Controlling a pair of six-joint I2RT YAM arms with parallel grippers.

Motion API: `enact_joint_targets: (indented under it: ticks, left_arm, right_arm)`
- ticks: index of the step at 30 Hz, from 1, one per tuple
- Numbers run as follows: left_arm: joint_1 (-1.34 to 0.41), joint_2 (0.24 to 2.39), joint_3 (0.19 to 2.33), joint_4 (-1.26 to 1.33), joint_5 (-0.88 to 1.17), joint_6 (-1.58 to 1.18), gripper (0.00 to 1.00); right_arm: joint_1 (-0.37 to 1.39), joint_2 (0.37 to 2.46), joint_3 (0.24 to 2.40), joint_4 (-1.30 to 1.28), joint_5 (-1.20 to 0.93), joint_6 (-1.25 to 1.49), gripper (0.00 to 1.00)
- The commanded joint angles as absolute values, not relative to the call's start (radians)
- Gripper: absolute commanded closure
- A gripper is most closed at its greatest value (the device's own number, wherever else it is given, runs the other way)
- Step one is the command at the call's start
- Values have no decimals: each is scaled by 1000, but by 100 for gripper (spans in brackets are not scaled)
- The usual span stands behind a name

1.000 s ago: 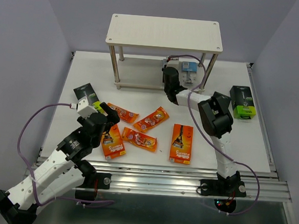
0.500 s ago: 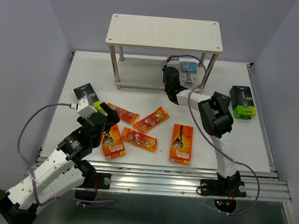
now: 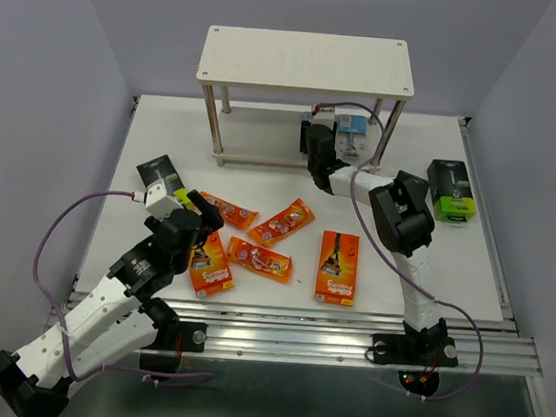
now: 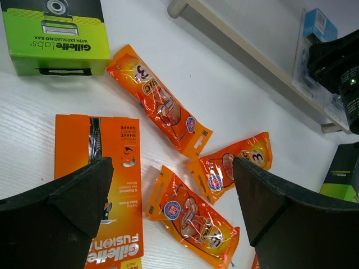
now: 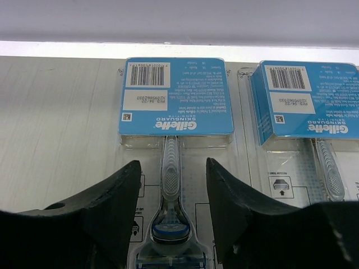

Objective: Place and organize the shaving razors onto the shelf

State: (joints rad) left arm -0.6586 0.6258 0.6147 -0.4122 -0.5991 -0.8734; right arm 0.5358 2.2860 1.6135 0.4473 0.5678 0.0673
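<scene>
On the shelf's lower board (image 5: 56, 123), the right gripper (image 5: 171, 168) straddles a Gillette blister pack (image 5: 175, 95), jaws spread. We should withdraw straight, sparing the neighbouring pack (image 5: 305, 98). Left gripper (image 4: 171, 165): spread, empty.

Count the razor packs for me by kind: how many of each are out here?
Black-and-lime boxes: 3
Flat orange boxes: 2
Orange foil packets: 3
Clear-blue blister packs: 2
Total: 10

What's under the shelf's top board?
Two blue razor packs lie side by side on the lower board, the right fingers over one. From above, the top board hides the rest.
</scene>
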Motion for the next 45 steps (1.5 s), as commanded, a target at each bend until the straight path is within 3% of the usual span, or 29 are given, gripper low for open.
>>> enact_joint_targets:
  ticks: [1, 7, 13, 15, 16, 35, 45]
  left_arm:
    - [-652, 621, 654, -405, -624, -865, 1]
    - [-653, 618, 649, -405, -620, -867, 1]
    - [-652, 604, 649, -408, -624, -868, 1]
    - [-652, 600, 647, -408, -624, -870, 1]
    - [-652, 600, 647, -410, -624, -871, 1]
    - [-652, 525, 634, -446, -540, -902, 1]
    - [-653, 514, 623, -488, -473, -934, 1]
  right_arm:
    - [528, 2270, 1649, 469, 565, 83, 42]
    - [528, 2238, 1635, 476, 546, 98, 39]
    - [528, 2182, 1618, 479, 532, 104, 26]
    - [528, 2157, 1592, 480, 520, 112, 2]
    - [528, 2125, 1580, 485, 511, 115, 0]
    - [690, 1740, 1237, 399, 486, 162, 0]
    - [865, 1618, 1143, 16, 710, 513, 0]
